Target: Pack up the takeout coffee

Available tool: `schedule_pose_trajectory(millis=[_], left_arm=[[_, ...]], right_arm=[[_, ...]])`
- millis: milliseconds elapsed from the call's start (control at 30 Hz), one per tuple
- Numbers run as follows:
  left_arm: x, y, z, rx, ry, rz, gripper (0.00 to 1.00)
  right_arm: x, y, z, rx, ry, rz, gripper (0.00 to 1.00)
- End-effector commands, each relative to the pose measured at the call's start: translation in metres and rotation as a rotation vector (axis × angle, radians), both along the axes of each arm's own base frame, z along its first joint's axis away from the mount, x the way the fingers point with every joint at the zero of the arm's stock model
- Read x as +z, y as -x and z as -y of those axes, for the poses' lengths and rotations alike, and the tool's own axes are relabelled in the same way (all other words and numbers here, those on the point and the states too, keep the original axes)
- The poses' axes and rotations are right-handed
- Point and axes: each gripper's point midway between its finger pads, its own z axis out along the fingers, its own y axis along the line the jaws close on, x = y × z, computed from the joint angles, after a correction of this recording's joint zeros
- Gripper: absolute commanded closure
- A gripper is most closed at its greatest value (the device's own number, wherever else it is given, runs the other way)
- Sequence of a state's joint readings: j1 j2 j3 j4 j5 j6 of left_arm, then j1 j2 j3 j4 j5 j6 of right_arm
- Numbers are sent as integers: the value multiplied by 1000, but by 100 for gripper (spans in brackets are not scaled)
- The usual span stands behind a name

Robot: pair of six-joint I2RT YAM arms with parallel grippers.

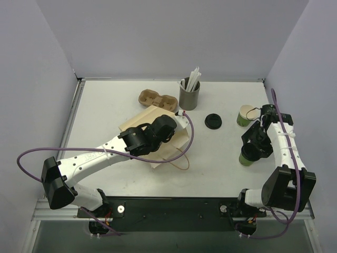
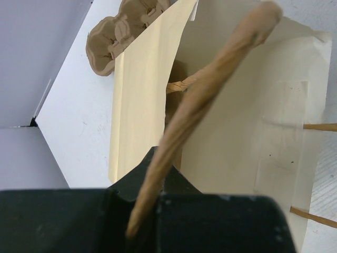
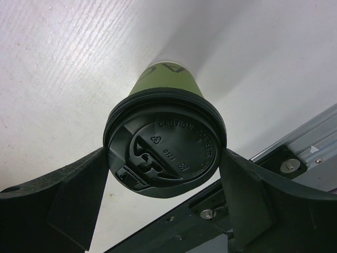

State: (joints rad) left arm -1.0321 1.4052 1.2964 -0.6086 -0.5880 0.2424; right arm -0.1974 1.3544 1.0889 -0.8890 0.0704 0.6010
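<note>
- Spreading under both arms, a white table sits boxed in by plain pale grey walls.
- A paper bag stands upright near the middle, with a brown cup carrier just behind it.
- A grey cup holds white straws.
- A loose black lid lies between the grey cup and a second green cup, which stands open.
- The takeout coffee, lidded, stands at the right, nearer the bases.
- The left arm stretches diagonally over the bag; the left gripper is pinched tight on the bag's twisted handle.
- The right arm folds down over the coffee; the right gripper, fingers spread wide, clasps the lid's rim on both sides.
</note>
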Motion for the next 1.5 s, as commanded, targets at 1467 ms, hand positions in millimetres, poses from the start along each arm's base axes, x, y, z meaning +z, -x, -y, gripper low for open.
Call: schedule_pose_trajectory(millis=[1467], left_arm=[[18,-38,7,140,46,38,100]], right_arm=[[172,-14,-194,122,-609,722,40]])
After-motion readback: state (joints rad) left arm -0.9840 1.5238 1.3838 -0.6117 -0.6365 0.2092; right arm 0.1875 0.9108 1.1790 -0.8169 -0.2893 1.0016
